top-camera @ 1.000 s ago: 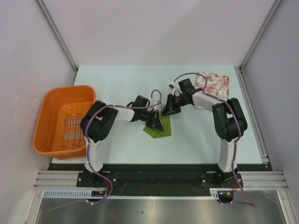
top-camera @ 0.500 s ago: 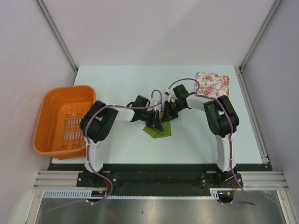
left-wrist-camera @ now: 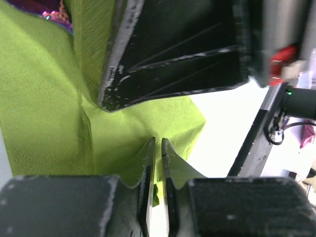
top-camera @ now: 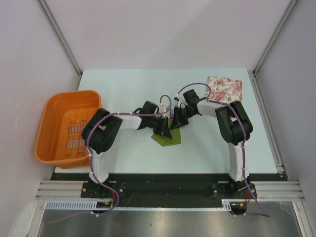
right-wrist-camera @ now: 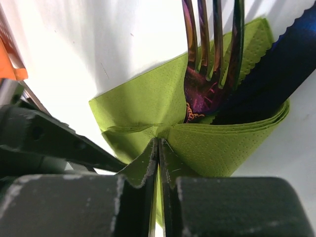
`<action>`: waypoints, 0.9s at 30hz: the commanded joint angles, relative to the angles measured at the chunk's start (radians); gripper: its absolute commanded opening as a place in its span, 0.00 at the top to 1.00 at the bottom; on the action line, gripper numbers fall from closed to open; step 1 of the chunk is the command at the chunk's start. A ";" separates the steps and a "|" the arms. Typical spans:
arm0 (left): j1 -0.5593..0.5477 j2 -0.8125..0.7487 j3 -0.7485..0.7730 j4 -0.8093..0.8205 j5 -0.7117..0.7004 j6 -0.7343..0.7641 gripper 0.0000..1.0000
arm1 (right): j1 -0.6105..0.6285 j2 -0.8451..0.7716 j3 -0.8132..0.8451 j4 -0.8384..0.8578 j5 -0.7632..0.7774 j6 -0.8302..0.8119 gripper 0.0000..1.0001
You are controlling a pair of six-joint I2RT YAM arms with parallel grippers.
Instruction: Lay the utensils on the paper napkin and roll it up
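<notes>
- Top view: the left tool (top-camera: pixel 165 129) and the right tool (top-camera: pixel 177 121) meet almost tip to tip, both lowered onto the thin olive-green paper napkin (top-camera: pixel 169 140). The napkin lies folded beneath them and just on their near side. How the jaws stand is too small to tell here.
- The pale blue-green desk (top-camera: pixel 123 89) also carries an orange plastic basket (top-camera: pixel 64 123), well out past the left tool's outer side. A pink-and-white floral square pad (top-camera: pixel 224 89) lies well apart, beyond the right tool.
- Left wrist view: the left tool (left-wrist-camera: pixel 158 144) is closed down to a thin slit and has its tips at the napkin (left-wrist-camera: pixel 44 98), with nothing pinched between them.
- Just ahead of it, the right tool's black finger (left-wrist-camera: pixel 173 54) presses on the green paper.
- Far ahead and to one side, a glint of purple metal (left-wrist-camera: pixel 37 6) shows at the napkin's edge.
- Right wrist view: the right tool (right-wrist-camera: pixel 158 144) is closed to a hairline and grips the folded edge of the napkin (right-wrist-camera: pixel 143 106).
- Directly ahead, an iridescent purple metal fork (right-wrist-camera: pixel 210 64) points its tines away from the tool, with its neck tucked into the napkin's fold.
- A dark blue serrated knife (right-wrist-camera: pixel 279 69) lies touching the fork and is tucked into the same fold.
- The left arm's black body (right-wrist-camera: pixel 44 140) sits close on the tool's left.
</notes>
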 commanded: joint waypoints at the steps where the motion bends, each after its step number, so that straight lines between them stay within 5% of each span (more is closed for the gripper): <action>1: -0.006 0.050 0.030 -0.048 -0.041 0.057 0.90 | 0.000 0.046 0.003 -0.024 0.077 -0.043 0.94; 12: -0.002 0.096 0.015 -0.102 -0.085 0.106 0.99 | -0.072 -0.091 0.023 0.013 -0.197 0.101 0.76; 22: 0.003 0.101 0.024 -0.111 -0.085 0.104 1.00 | -0.141 -0.136 -0.192 0.146 -0.340 0.227 0.81; 27: 0.004 0.106 0.025 -0.109 -0.085 0.104 1.00 | -0.142 -0.084 -0.244 0.120 -0.310 0.163 0.82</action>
